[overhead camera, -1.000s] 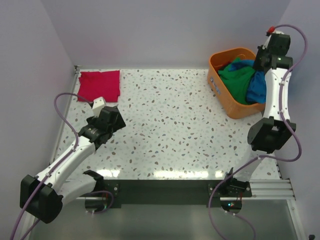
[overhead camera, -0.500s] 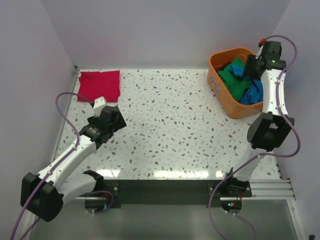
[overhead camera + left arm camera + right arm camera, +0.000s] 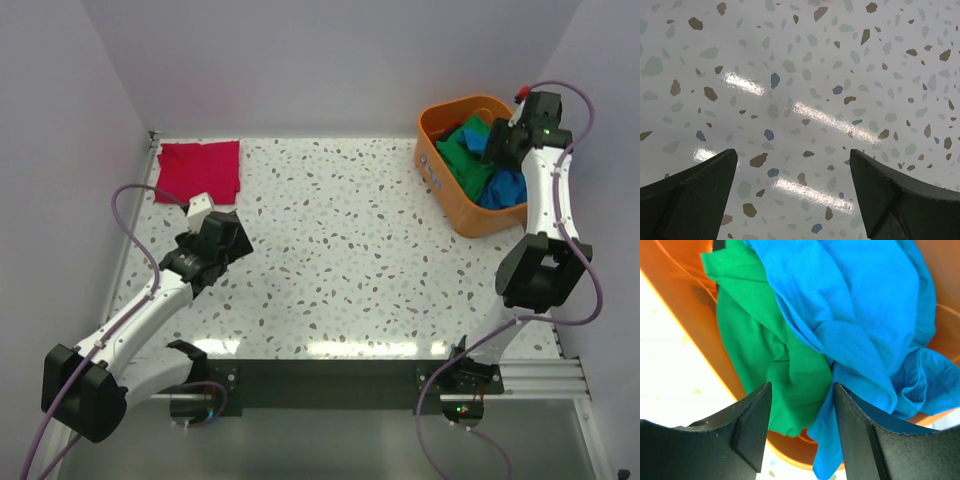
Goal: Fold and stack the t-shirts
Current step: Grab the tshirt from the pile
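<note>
A folded crimson red t-shirt [image 3: 199, 170] lies flat at the table's far left corner. A green t-shirt [image 3: 466, 158] and a bright blue t-shirt [image 3: 506, 188] lie crumpled in the orange bin [image 3: 440, 180] at the far right. They fill the right wrist view, green [image 3: 765, 365] beside blue [image 3: 855, 315]. My right gripper [image 3: 497, 148] hovers over the bin, open [image 3: 802, 405] and empty, its jaws spanning the seam between the green and blue cloth. My left gripper [image 3: 232, 232] is open [image 3: 792, 175] and empty just above bare table, near the red shirt.
The speckled white table [image 3: 340, 250] is bounded by lilac walls at the back and both sides. The bin's orange wall [image 3: 685, 335] stands close to the right gripper. A black rail [image 3: 330, 372] runs along the near edge.
My right arm has moved down a little over the bin, lowering the open gripper toward the green and blue shirts. The left arm has not moved.
</note>
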Tool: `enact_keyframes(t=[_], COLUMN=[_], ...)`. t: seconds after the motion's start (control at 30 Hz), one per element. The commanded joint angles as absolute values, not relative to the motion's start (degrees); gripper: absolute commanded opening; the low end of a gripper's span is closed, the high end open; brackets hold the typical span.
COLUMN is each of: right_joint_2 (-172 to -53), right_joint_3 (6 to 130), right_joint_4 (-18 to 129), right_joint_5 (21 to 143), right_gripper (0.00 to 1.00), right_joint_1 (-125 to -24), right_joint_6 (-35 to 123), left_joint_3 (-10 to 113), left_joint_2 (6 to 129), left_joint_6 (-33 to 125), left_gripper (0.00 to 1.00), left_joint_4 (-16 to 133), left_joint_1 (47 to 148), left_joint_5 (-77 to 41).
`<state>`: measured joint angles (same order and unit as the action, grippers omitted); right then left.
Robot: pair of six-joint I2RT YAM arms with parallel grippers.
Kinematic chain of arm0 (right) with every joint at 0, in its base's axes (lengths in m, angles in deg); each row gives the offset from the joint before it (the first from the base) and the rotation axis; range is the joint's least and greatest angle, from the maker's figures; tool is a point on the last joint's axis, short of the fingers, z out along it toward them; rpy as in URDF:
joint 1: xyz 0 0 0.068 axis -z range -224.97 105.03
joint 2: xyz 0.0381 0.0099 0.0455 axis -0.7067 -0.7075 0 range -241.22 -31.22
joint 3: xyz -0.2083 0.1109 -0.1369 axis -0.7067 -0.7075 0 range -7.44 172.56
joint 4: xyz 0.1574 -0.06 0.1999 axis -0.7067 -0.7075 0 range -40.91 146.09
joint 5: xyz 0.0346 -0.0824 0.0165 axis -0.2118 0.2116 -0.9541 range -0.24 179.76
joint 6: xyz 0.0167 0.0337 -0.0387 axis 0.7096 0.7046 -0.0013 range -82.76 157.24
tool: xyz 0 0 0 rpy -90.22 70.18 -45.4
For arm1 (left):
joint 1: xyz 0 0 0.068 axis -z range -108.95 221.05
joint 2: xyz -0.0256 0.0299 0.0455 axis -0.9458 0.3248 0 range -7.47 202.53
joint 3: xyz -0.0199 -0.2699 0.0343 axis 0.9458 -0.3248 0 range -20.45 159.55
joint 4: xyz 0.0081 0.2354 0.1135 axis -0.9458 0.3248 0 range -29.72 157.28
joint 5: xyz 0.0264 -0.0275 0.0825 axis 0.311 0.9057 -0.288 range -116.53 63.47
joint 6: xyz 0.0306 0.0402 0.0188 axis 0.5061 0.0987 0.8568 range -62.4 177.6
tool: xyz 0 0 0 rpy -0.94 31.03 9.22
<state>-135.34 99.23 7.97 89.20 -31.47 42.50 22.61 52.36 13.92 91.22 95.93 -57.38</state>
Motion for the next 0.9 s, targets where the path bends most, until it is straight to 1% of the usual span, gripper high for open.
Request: enact_keyframes(t=[0.0,0.17,0.23,0.43,0.5,0.63,0.87], right_joint_2=[-131.1,-130.5,-129.8,-122.2,-120.9,-121.4,-127.1], right_joint_3=[100.6,98.4,96.8,87.9,86.0,83.9,87.0], right_joint_4=[9.9,9.6,9.2,9.9,9.7,10.6,12.4], right_joint_5=[87.5,87.5,89.6,101.0,101.4,100.6,97.2], right_gripper=[0.56,0.55,0.55,0.55,0.52,0.52,0.5], right_joint_1=[-31.5,-32.0,-32.0,-31.9,-31.9,-31.9,-31.9], right_joint_6=[42.9,43.1,43.1,43.6,43.4,42.8,41.0], left_joint_3=[22.7,22.8,22.8,22.4,22.3,22.2,21.9], left_joint_2=[52.2,52.3,52.2,52.1,52.2,52.5,52.6], left_joint_6=[15.1,15.1,15.1,15.2,15.1,15.4,15.4], left_gripper=[1.0,1.0,1.0,1.0,1.0,1.0,1.0], left_joint_4=[89.1,89.3,89.4,88.8,88.8,88.2,87.9], left_joint_1=[96.1,96.1,96.1,96.1,96.1,96.1,96.1], left_joint_5=[-58.2,-58.3,-58.3,-58.0,-58.1,-57.6,-57.6])
